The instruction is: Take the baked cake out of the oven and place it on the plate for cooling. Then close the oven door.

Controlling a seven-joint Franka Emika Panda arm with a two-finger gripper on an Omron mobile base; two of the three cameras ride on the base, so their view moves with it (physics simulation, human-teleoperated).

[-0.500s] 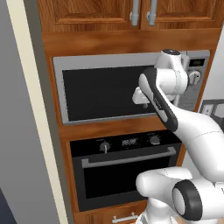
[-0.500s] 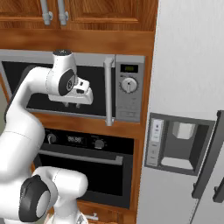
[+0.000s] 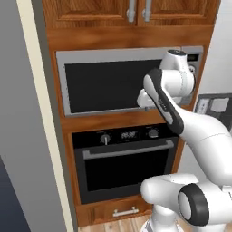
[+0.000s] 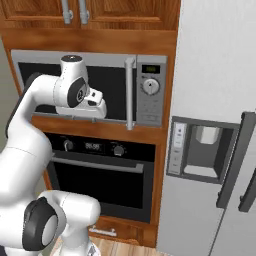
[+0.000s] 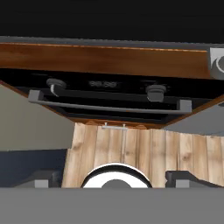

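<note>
The robot has shifted back a little since earlier: white arm's jaws (image 5: 112,179) hang wide apart, holding nothing, before the silver microwave (image 3: 108,81). At 6 o'clock below, the black built-in oven (image 3: 124,165) has its glass-fronted door (image 3: 129,170) shut.

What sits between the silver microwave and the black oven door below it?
A horizontal band of wood cabinetry separates the silver microwave from the black built-in oven, then the oven's control strip with knobs and display sits above the black oven door. The left base view shows it.
</note>
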